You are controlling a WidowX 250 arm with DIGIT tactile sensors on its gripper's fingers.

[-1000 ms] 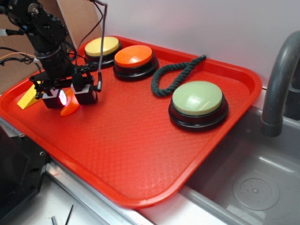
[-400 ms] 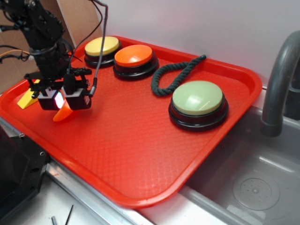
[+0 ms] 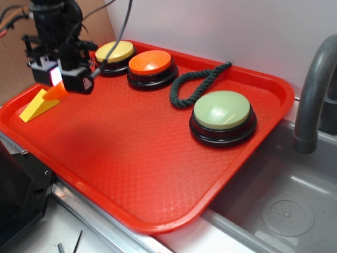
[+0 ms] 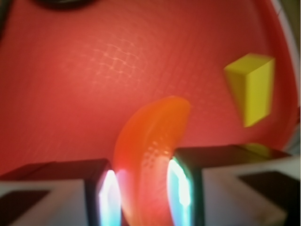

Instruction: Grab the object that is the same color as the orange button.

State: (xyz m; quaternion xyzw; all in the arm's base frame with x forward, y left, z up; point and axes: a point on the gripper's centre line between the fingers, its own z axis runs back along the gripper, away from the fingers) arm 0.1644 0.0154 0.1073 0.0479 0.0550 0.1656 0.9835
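The object (image 3: 55, 91), a small glossy orange crescent, hangs clear above the red tray (image 3: 158, 158) at the far left. My gripper (image 3: 58, 78) is shut on it. In the wrist view the crescent (image 4: 148, 155) curves up from between the two lit pads, and my gripper (image 4: 141, 193) holds its lower half. The orange button (image 3: 151, 63), domed on a black base, sits at the tray's back, apart from the gripper.
A yellow wedge (image 3: 38, 105) (image 4: 251, 87) lies on the tray just below the gripper. A yellow button (image 3: 114, 52), a dark green rope (image 3: 195, 84) and a pale green button (image 3: 221, 110) also stand on the tray. A sink with a grey faucet (image 3: 316, 84) lies to the right.
The gripper has risen from the tray and drifted toward the back left, carrying the orange crescent up with it. The crescent no longer touches the tray.
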